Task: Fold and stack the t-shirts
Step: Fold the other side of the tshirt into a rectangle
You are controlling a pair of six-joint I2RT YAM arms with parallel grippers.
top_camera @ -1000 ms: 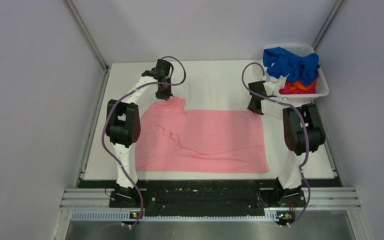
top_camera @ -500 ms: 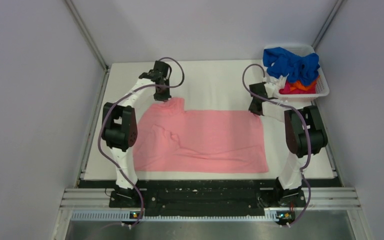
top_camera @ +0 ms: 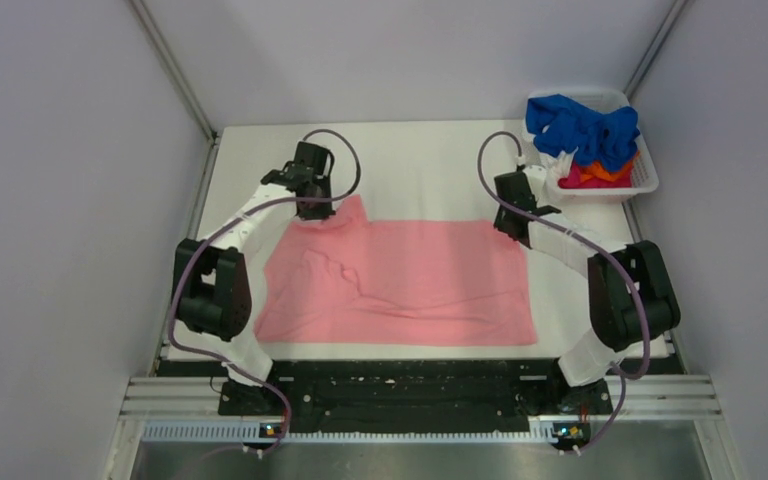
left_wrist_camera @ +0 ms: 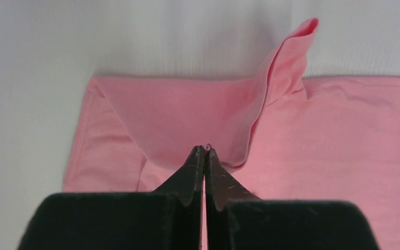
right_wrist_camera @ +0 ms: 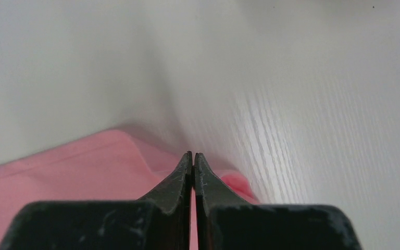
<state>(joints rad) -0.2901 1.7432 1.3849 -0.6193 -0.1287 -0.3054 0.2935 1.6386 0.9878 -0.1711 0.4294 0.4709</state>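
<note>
Fingers of the left gripper (left_wrist_camera: 204, 151) pinch the far left corner of the salmon-pink t-shirt (top_camera: 410, 285), which lies spread on the table (top_camera: 420, 160). The right gripper (right_wrist_camera: 193, 155) is clamped on its far right corner. I should lift both corners level and bring them to the near hem together.

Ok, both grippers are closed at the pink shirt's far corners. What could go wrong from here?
The right gripper seems to pinch only the very edge of the shirt, so that corner may slip out on the lift. By the left gripper the cloth is doubled over in a flap, and creases run across the left half; the fold could come out uneven.
</note>
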